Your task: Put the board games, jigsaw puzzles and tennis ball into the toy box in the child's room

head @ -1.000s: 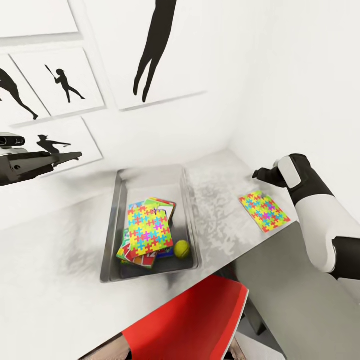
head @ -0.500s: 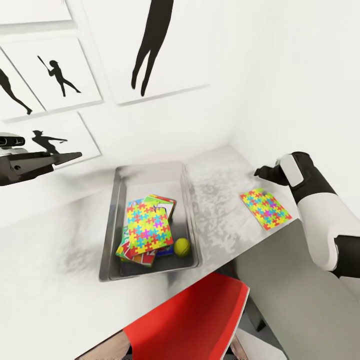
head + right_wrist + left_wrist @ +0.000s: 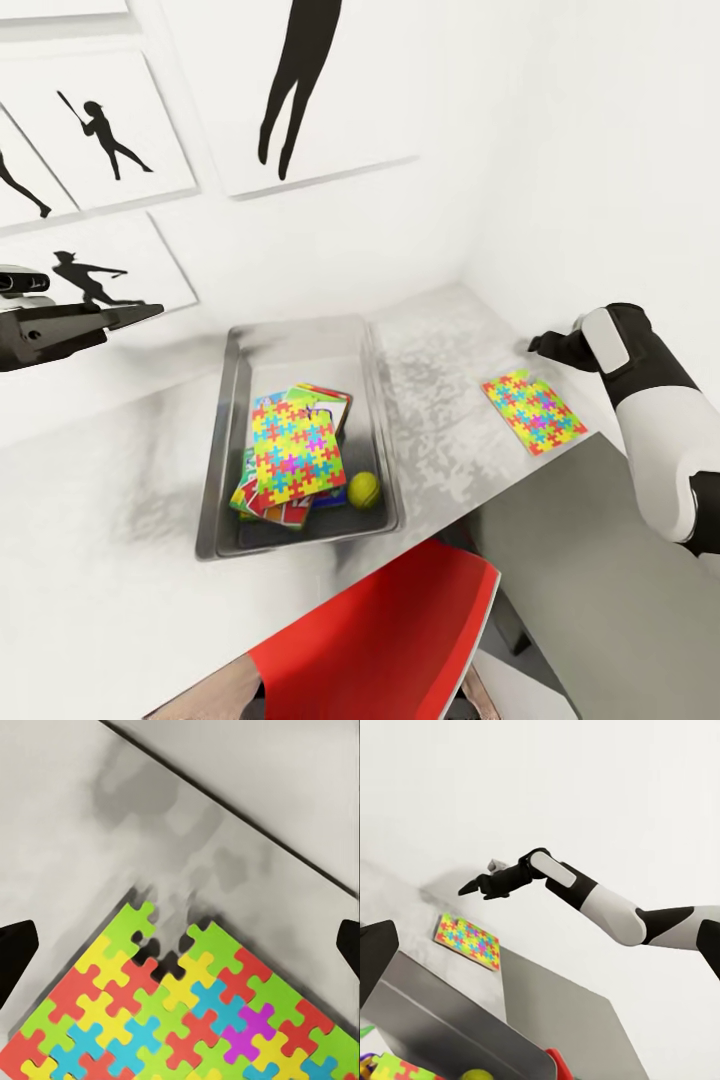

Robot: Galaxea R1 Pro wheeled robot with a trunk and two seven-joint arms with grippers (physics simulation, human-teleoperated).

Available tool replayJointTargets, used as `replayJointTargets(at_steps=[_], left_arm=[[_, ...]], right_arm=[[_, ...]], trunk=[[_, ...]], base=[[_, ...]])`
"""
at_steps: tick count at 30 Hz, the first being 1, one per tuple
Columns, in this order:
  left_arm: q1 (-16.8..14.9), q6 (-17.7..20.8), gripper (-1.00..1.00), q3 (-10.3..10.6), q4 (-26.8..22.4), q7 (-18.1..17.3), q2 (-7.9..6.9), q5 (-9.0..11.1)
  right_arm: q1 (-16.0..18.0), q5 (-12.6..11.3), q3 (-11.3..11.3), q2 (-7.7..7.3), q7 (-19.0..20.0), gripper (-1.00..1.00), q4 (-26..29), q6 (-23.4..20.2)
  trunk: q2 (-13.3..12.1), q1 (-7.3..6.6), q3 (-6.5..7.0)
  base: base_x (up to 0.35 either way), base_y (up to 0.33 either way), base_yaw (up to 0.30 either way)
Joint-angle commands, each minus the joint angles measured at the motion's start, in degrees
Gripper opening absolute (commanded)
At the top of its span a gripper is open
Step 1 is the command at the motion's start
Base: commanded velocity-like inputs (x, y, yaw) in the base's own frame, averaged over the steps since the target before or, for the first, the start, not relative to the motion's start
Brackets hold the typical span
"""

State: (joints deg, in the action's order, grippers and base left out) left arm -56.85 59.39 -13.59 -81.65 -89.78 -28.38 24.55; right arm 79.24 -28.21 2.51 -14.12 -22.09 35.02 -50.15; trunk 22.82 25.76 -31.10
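One puzzle point(image 3: 533, 412) is lying flat on the counter point(image 3: 440, 400), right of the toy box point(image 3: 228, 400). The right tool point(image 3: 541, 345) is hovering near its far edge, jaws spread wide. The left tool point(image 3: 110, 318) is hanging beyond the box, its opening unclear.

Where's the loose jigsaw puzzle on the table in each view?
Head view: loose jigsaw puzzle lies flat on the table, right of the toy box, just below the right end effector.
Left wrist view: mid-left, below the right end effector.
Right wrist view: lower half.
Shared landmark: the table's far edge by the wall.
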Motion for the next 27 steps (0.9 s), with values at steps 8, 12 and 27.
replayJointTargets(at_steps=[8,12,27], left_arm=[[-0.03,0.61,1.0,0.04,0.0,-0.22,-0.01,-0.03],[-0.05,0.61,1.0,0.05,0.0,-0.22,-0.05,-0.03],[-0.01,0.61,1.0,0.06,-0.02,-0.22,-0.03,-0.03]], right_arm=[[0.04,-0.62,0.13,-0.1,-0.5,1.0,0.05,-0.17],[0.07,-0.62,0.19,-0.05,-0.49,1.0,0.05,-0.2],[0.63,-1.1,0.21,-0.06,-0.41,1.0,0.54,-0.45]], trunk=[[0.1,0.03,-0.84],[0.1,0.03,-1.21],[0.1,0.03,-2.62]], base=[[0.0,0.0,0.0],[0.0,0.0,0.0],[0.0,0.0,0.0]])
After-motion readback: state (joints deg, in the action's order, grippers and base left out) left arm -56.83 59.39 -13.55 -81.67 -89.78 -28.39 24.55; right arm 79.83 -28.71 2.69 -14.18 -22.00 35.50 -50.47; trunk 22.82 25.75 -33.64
